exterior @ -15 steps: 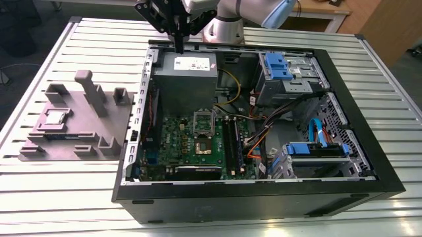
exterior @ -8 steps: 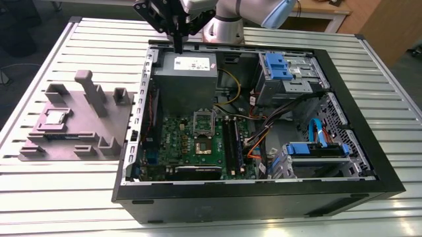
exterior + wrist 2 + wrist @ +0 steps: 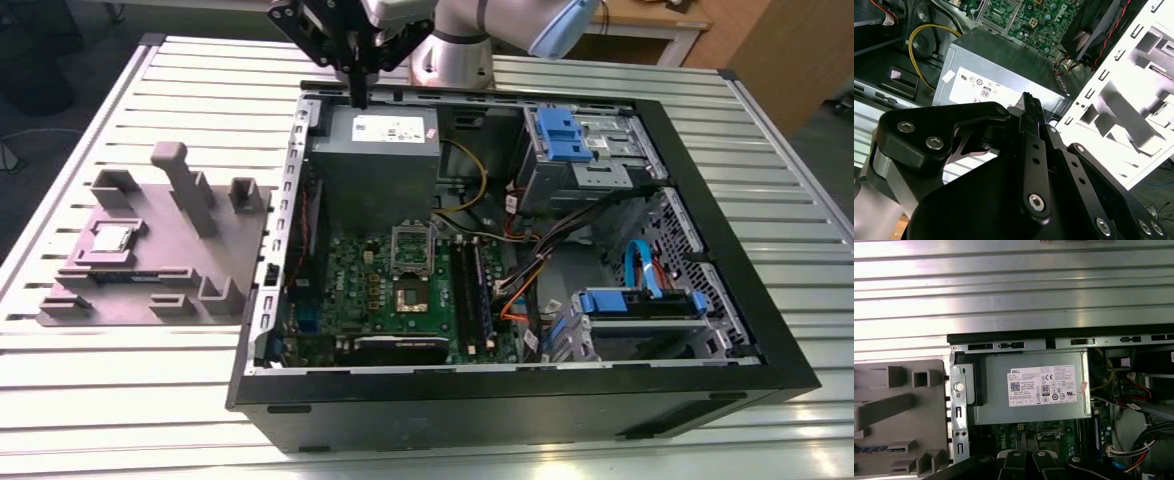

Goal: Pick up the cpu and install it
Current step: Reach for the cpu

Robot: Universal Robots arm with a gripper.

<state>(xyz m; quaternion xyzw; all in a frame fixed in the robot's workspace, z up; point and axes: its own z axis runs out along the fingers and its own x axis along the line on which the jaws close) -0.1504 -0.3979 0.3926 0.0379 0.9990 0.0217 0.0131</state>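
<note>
Your closed, empty end effector (image 3: 360, 98) hangs over the power supply (image 3: 380, 170); travelling low toward the cpu (image 3: 110, 238) could clip that box.

The table (image 3: 134, 400) is ribbed bare metal with a dull silvery sheen; the grey fixture (image 3: 200, 270) looks like matt plastic; the cpu (image 3: 110, 238) has a silvery metal top; the computer case (image 3: 534, 410) is matt black; the power supply (image 3: 374, 170) is plain grey sheet metal with a white paper label (image 3: 1041, 385); the claw (image 3: 1029, 102) is smooth matt black with shiny steel screws (image 3: 1036, 201).
</note>
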